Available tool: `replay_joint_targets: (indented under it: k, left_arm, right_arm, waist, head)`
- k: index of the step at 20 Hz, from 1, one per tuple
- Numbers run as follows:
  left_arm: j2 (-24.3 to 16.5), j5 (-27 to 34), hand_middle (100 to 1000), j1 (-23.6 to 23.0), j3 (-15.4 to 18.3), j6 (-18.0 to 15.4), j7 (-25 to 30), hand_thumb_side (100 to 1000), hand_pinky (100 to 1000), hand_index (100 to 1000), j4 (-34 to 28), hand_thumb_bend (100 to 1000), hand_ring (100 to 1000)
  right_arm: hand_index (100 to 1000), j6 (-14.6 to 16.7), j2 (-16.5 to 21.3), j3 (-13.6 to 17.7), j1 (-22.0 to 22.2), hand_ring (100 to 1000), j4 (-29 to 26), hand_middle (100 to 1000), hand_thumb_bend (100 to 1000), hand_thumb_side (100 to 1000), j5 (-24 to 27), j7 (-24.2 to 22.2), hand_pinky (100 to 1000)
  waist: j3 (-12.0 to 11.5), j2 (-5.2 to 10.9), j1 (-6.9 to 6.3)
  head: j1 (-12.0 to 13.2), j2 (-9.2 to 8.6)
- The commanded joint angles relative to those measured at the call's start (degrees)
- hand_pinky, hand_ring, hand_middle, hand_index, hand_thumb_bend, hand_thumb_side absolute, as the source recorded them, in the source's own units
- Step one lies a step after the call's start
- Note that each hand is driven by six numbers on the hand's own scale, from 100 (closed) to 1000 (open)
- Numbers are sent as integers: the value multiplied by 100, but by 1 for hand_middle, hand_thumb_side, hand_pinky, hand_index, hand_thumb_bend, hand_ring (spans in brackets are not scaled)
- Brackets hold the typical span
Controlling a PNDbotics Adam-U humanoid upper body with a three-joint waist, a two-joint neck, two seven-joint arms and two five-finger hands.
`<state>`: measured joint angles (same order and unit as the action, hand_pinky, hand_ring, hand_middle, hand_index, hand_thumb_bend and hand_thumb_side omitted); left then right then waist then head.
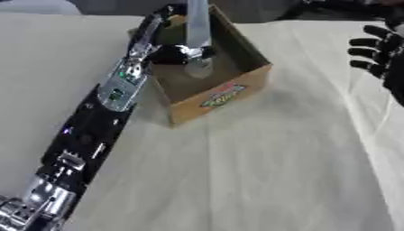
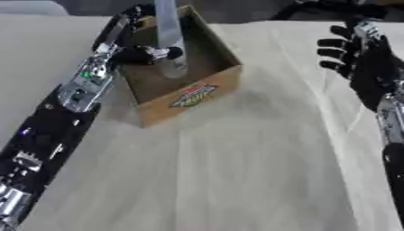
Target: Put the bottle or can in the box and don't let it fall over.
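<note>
An open cardboard box (image 1: 229, 92) with a colourful label on its front wall stands on the table at the upper middle. A tall pale grey bottle (image 1: 197, 31) stands about upright inside it, its lower end near the box floor and its top cut off by the view's upper edge. My left arm reaches up from the lower left, over the box's left wall. My left hand (image 1: 175, 52) is inside the box with its fingers curled round the bottle's lower part. At the right edge, well away from the box, my right hand (image 2: 359, 58) is held up open with its fingers spread.
The table (image 1: 260, 171) is covered with a cream cloth with a few creases. Dark equipment lies along the far edge at the upper right.
</note>
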<state>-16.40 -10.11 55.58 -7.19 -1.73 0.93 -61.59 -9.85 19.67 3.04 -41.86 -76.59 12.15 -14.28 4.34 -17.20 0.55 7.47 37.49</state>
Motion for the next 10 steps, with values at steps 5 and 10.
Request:
replay_joint_targets:
  k: [5, 10]
  left_arm:
    - [-490, 200, 804, -461, 50, 390, 110, 264, 1000, 852, -1078, 849, 1000]
    - [-809, 405, 799, -929, 54, 436, 200, 241, 1000, 849, -1827, 857, 1000]
  right_arm:
    - [948, -31, 285, 104, 48, 877, -113, 791, 216, 939, 11, 62, 890]
    - [949, -32, 348, 149, 93, 879, -140, 793, 213, 921, 17, 114, 890]
  waist:
    - [-130, 260, -81]
    - [-201, 311, -112]
  head:
    - [-135, 66]
    - [-215, 112]
